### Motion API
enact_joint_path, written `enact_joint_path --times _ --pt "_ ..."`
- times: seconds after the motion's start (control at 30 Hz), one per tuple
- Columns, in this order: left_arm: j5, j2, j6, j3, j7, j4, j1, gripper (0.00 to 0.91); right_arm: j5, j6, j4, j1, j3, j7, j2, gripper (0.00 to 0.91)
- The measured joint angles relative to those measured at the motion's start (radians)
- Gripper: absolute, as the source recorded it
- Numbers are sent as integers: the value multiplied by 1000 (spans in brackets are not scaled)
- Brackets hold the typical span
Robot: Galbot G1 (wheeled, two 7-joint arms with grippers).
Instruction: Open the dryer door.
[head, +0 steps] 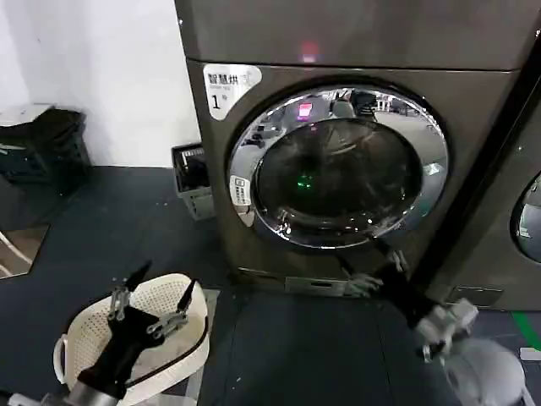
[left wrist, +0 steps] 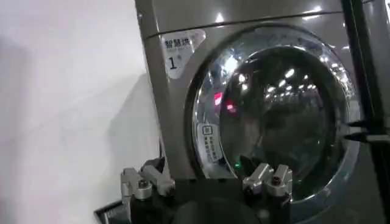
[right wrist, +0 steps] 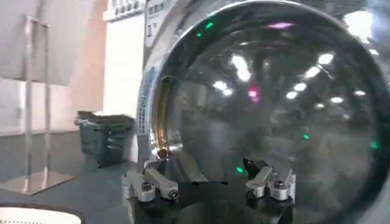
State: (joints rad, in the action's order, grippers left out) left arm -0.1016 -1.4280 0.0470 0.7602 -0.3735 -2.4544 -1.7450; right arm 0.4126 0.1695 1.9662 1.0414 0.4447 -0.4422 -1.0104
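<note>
Chrome rings the dryer door (head: 338, 165), shut flush on the dryer (head: 254, 245) at the far centre. It looks rigid, hinged and slick; the rim edge seems the likeliest hold. The right end effector (head: 380, 264) hangs spread and empty just below that rim. The left end effector (head: 152, 300), open too, waits near left above a white basket (head: 182, 338).

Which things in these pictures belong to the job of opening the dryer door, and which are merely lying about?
Belong to the job:
- dryer door, closed
- dryer
- right tool, open, near the door's lower rim

Lying about:
- white basket, under the left tool, which is open
- dark bin beside the dryer
- neighbouring machine
</note>
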Motion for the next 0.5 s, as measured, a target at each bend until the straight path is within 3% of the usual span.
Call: enact_joint_path --times 0.5 --pt "-14 -14 66 -1 -20 -43 -24 907 -21 -8 -273 -355 -327 -10 -113 907"
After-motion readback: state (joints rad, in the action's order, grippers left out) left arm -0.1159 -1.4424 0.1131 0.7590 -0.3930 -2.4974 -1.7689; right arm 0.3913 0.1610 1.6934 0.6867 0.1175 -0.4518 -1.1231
